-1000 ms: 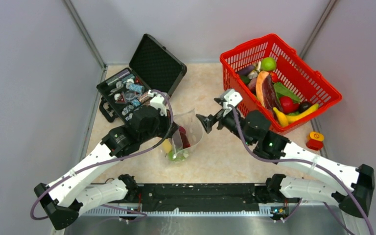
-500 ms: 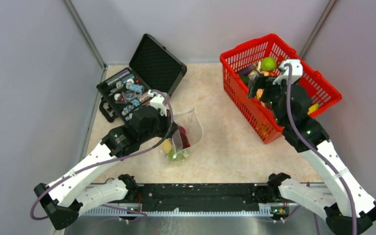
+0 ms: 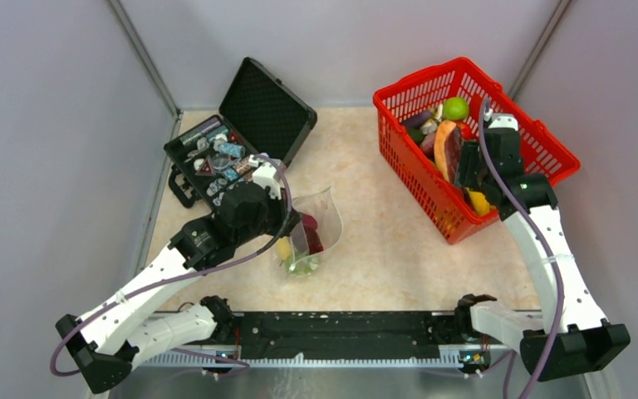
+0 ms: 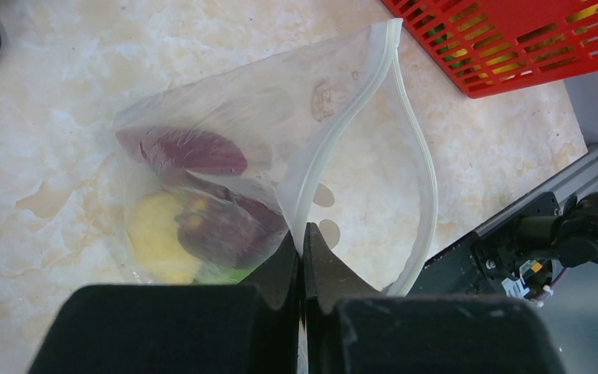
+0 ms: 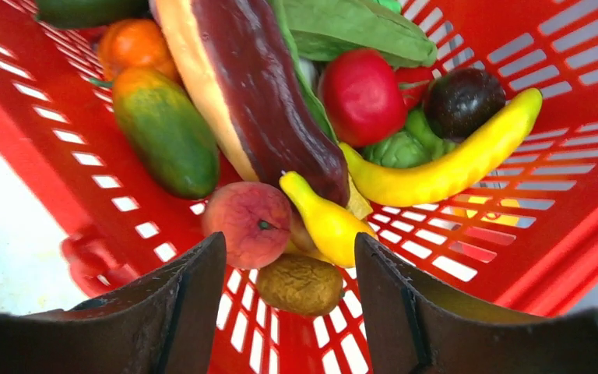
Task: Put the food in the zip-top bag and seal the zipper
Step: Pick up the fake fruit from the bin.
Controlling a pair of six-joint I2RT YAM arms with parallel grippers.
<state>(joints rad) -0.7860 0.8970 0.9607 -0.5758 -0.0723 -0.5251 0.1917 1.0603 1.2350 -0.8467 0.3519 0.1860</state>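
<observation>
Left tool (image 4: 304, 261) is pinched tight on the zipper (image 4: 328, 144), holding the part-filled bag (image 4: 226, 117) mid-bench, toward the near edge. Right tool (image 5: 288, 241) gapes empty over food (image 5: 247, 224) in the far-right-corner basket (image 5: 561, 226); glossy crowded pieces may squirt free, or the thin strip slip.

The bag (image 4: 202, 101) is clear, crinkly plastic film with a whitish, smooth zipper (image 4: 354, 105). The food (image 5: 444, 167) is glossy plastic inside the basket (image 5: 561, 234), a shiny red plastic mesh. The table (image 4: 47, 156) looks smooth, marbled.
</observation>
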